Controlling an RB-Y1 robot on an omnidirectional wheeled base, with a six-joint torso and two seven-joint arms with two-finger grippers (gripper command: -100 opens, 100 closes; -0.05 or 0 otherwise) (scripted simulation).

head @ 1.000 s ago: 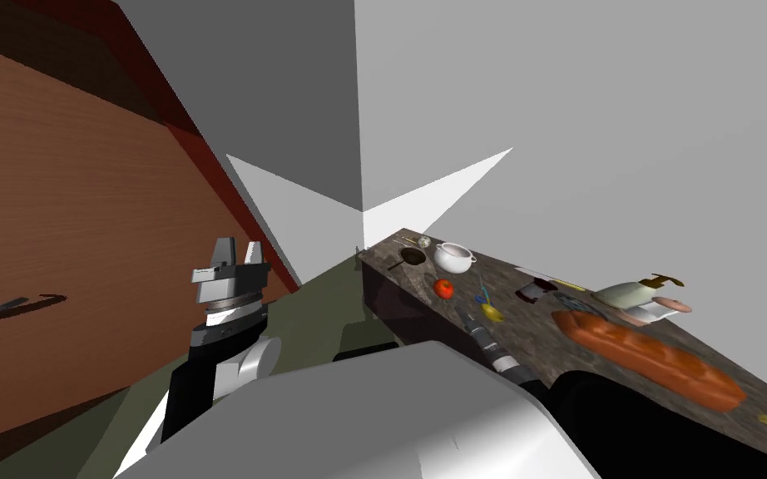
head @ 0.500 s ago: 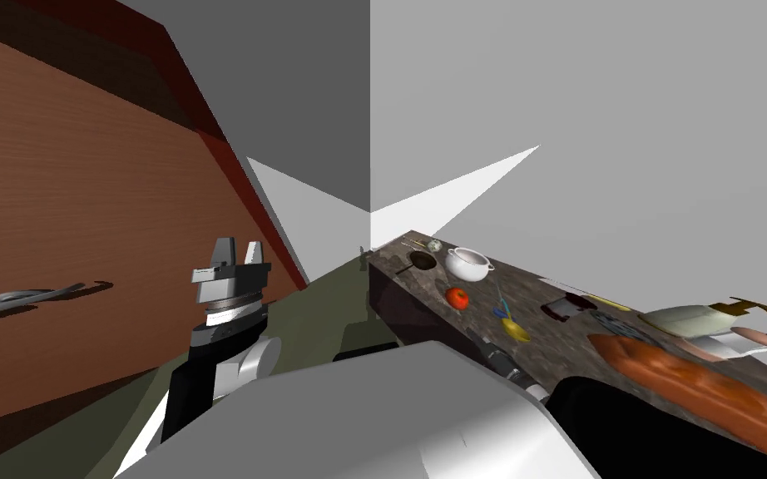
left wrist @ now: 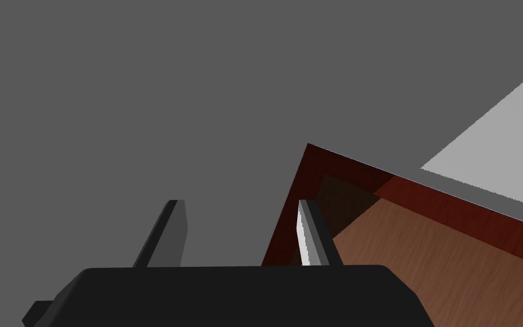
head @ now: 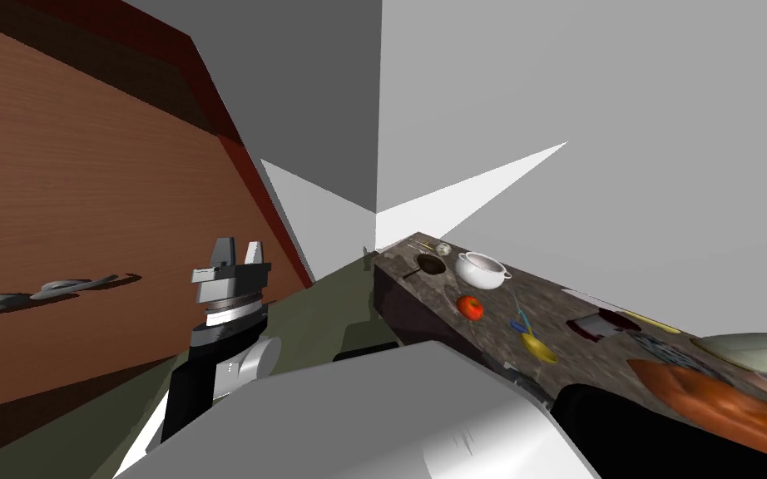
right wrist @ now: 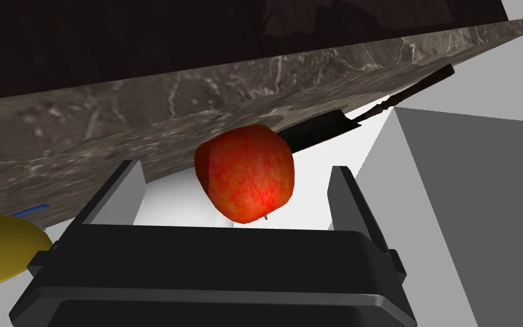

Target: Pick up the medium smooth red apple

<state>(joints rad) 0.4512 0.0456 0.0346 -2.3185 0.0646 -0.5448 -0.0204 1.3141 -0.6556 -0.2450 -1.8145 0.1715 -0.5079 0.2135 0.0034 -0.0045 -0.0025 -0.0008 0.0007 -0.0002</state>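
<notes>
Red apple point(head: 470, 307) sits on dark marbled tabletop point(head: 544, 295), near front edge, between small dark pan point(head: 430, 264) and yellow spoon point(head: 538, 348). Right gripper point(right wrist: 236, 168) wide open, apple framed between fingers, neither blade touching. Left gripper point(head: 236, 249) raised, fingers parted, empty. Approach isn't done; moving forward, closing and lifting remain.

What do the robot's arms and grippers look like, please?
The left gripper and right gripper each have two thin, dark grey blade fingers on a dark box. The left arm shows a silvery ringed wrist, black forearm and white-grey joint.
</notes>
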